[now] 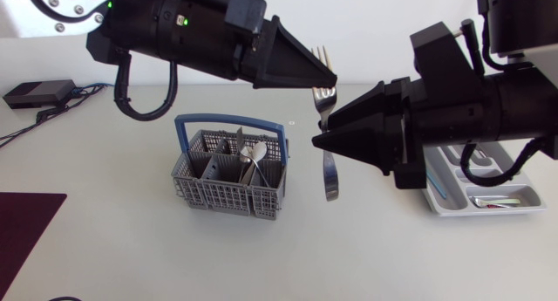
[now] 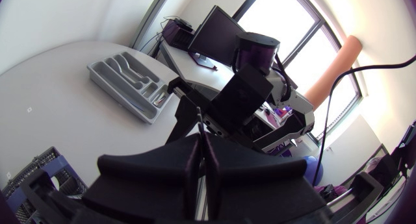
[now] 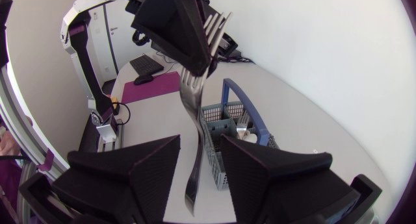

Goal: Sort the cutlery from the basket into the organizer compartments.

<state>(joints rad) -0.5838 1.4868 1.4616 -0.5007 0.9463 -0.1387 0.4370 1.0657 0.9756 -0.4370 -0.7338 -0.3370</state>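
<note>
**A:** Where is the fork (image 1: 330,174) right now?

**B:** In the air, well above the counter (image 1: 113,240), between the basket (image 1: 209,194) and the organizer (image 1: 453,205). It hangs roughly upright, tines on top. The left hand (image 1: 330,78) is pinched narrow on it across the tines, pressing from two sides.

**A:** And the right hand (image 1: 316,141)?

**B:** Wide. Its fingers (image 3: 140,172) stand either side of the handle, lower down. The right wrist view shows a gap on both sides, so it grips nothing yet.

**A:** A handover, then?

**B:** That's my reading. To do it well, the right hand should centre the handle between its fingers and close squarely on the middle stretch, not near the end. The left should let go only once that grip is firm. If it lets go too soon, the fork drops to the counter.

**A:** And afterwards?

**B:** The organizer sits at the right side of the counter, partly hidden by the right arm, with a few pieces already in it. The fork will want laying flat along a long compartment. More cutlery, a spoon (image 1: 259,154) among it, waits in the basket.
</note>
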